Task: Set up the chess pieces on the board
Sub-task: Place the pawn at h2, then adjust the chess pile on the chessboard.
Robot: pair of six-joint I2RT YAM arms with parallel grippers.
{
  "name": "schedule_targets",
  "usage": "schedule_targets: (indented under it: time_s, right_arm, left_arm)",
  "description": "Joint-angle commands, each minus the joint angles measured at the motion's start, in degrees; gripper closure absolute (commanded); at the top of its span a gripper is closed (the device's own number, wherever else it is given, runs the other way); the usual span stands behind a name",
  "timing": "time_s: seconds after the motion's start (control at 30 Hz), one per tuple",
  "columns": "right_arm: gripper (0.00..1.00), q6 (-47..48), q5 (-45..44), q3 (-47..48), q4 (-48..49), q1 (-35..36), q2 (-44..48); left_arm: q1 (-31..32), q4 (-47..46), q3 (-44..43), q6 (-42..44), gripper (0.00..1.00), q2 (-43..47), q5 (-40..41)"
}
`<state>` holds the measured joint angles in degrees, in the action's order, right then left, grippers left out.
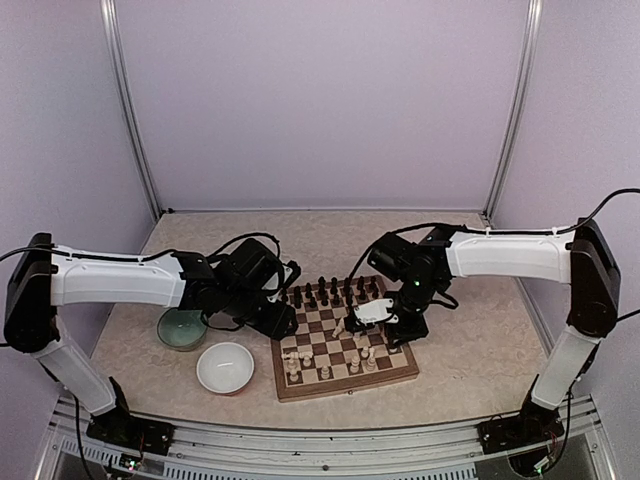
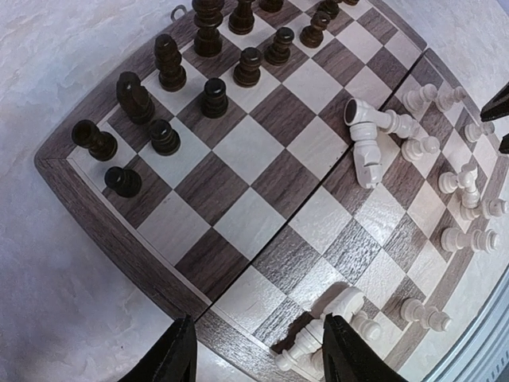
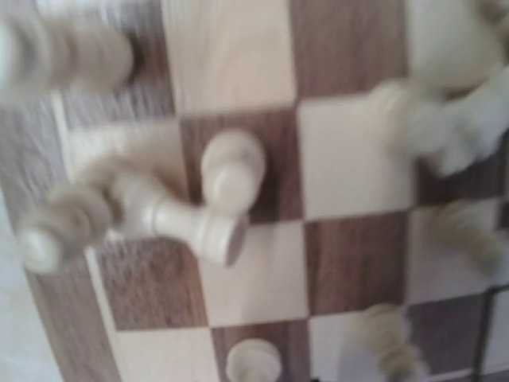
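our left gripper (image 2: 258,358), fingers partly open, hovers at the board (image 2: 119,229) edge; our right gripper (image 1: 387,322) hangs over toppled cream pieces (image 3: 187,219), and we cannot tell its finger spread.

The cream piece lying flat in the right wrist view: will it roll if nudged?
The toppled cream piece probably rolls in an arc, its base being wider. Looks smooth, so may slip. The upright pawn beside it could tip.
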<state>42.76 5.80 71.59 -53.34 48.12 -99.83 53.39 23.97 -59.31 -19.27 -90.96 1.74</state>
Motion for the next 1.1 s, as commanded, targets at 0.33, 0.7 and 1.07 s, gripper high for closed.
schedule_targets:
  time_s: [0.33,0.7,1.07]
  right_arm:
    - [0.69,3.07,3.87,-1.25,8.27,0.16,-0.23]
    - [0.57,7.56,5.40,-2.56,9.25,1.59,-1.86]
    - [0.60,9.83,7.47,-1.51,6.49,2.41,-4.12]
  left_arm:
    - [2.50,1.06,-3.02,-1.27,0.46,-0.87,1.39]
    - [2.77,0.82,-2.09,-2.27,0.46,-1.24,1.64]
    - [2.73,0.18,-1.70,-1.91,0.46,-2.42,1.53]
